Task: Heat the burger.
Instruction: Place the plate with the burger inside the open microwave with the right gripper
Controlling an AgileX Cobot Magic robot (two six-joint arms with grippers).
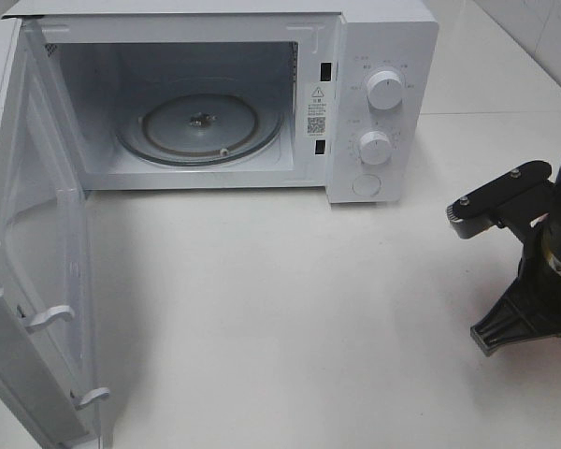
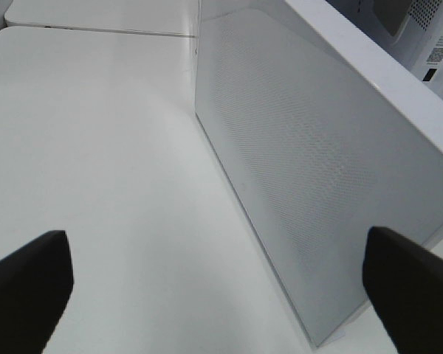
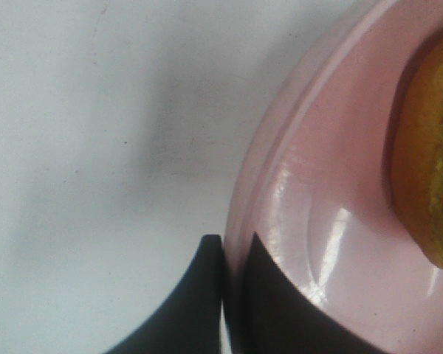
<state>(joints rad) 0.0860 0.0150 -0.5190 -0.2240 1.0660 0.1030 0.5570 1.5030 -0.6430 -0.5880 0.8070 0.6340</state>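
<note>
Right wrist view: the right pincer (image 3: 232,295) is clamped on the rim of a pink plate (image 3: 317,221). One dark jaw lies outside the rim and the other over the plate's inner slope, with only the thin rim between them. The burger (image 3: 432,147) sits on this plate, further in from the gripped edge and apart from the jaws. Only its golden-brown side shows at the border of the view. Beside the plate lies the bare white tabletop (image 3: 74,147), with a soft shadow near the rim.

In the left wrist view the left pincer (image 2: 214,243) stands with its jaws wide apart and nothing between them, above the tabletop. Just ahead of it is the outer face of the white dotted door (image 2: 317,184), swung out over the tabletop.

The exterior high view shows the microwave (image 1: 383,37) at the back of the tabletop, with its door open fully to the left. The glass turntable (image 1: 201,122) lies inside the cavity. On the panel at the right are an upper knob (image 1: 385,89), a lower knob (image 1: 375,147) and a round button (image 1: 366,184) below them. The right arm (image 1: 547,253) reaches in at the right edge, in front of and to the right of the microwave.
</note>
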